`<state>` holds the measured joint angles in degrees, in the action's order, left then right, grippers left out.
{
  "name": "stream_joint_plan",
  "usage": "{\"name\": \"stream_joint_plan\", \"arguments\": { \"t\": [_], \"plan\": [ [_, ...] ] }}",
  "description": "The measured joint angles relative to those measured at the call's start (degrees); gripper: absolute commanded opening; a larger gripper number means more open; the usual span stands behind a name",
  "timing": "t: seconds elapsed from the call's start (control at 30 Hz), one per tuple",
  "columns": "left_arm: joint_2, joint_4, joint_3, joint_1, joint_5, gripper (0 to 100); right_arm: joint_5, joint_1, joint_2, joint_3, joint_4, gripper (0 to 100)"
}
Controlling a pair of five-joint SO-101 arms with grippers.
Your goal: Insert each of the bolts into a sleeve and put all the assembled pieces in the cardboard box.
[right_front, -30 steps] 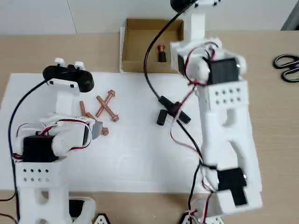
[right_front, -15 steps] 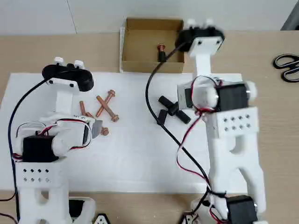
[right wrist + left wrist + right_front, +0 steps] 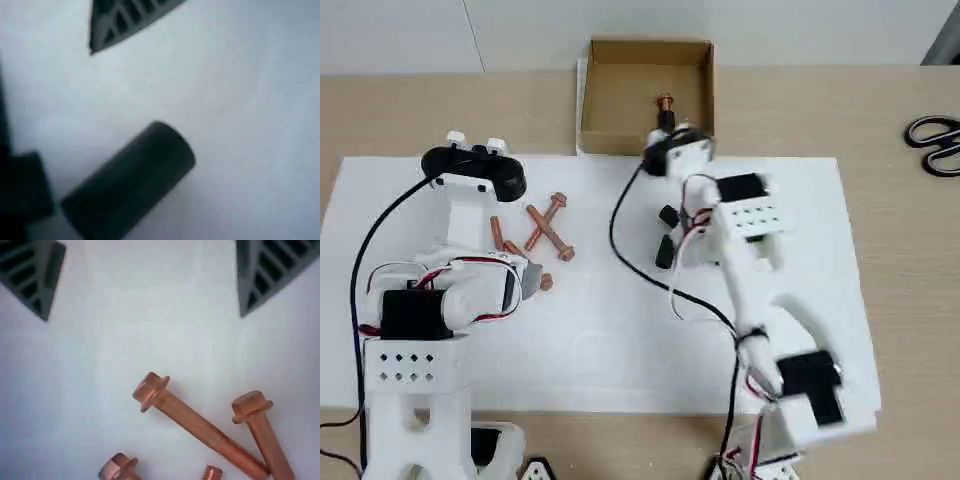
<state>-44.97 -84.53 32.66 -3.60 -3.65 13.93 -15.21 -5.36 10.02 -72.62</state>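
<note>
Several copper bolts [image 3: 545, 228] lie loose on the white mat [image 3: 620, 330] in front of the left arm. My left gripper [image 3: 144, 315] hangs open above them, with one long bolt [image 3: 195, 422] and a second bolt [image 3: 262, 432] just past its fingers. Black sleeves [image 3: 666, 250] lie mid-mat, partly under the right arm's wrist [image 3: 678, 155]. In the right wrist view a sleeve [image 3: 130, 185] lies close below one finger [image 3: 125, 25], with nothing gripped. The cardboard box [image 3: 605, 100] at the back holds one bolt-in-sleeve piece [image 3: 665, 112].
Black scissors [image 3: 935, 140] lie on the wooden table at the far right, off the mat. A black cable [image 3: 620, 225] loops from the right wrist across the mat beside the sleeves. The near half of the mat is bare.
The right arm has swung back from over the box and come down over the sleeves. The left arm has shifted only slightly.
</note>
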Motion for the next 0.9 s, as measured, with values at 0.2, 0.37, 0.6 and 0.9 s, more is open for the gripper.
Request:
{"name": "stream_joint_plan", "arguments": {
  "t": [0.2, 0.37, 0.6, 0.9],
  "plan": [
    [0.0, 0.0, 0.0, 0.0, 0.0, 23, 1.0, 0.2, -10.2, -7.6, 0.0, 20.9],
    [0.0, 0.0, 0.0, 0.0, 0.0, 23, 3.0, 0.5, -14.9, -11.0, 0.0, 20.9],
    [0.0, 0.0, 0.0, 0.0, 0.0, 23, 3.3, 0.7, -16.9, -11.5, 0.0, 18.5],
    [0.0, 0.0, 0.8, 0.0, 0.0, 23, 3.4, 1.8, -17.1, -12.2, -0.3, 5.0]
  ]
}}
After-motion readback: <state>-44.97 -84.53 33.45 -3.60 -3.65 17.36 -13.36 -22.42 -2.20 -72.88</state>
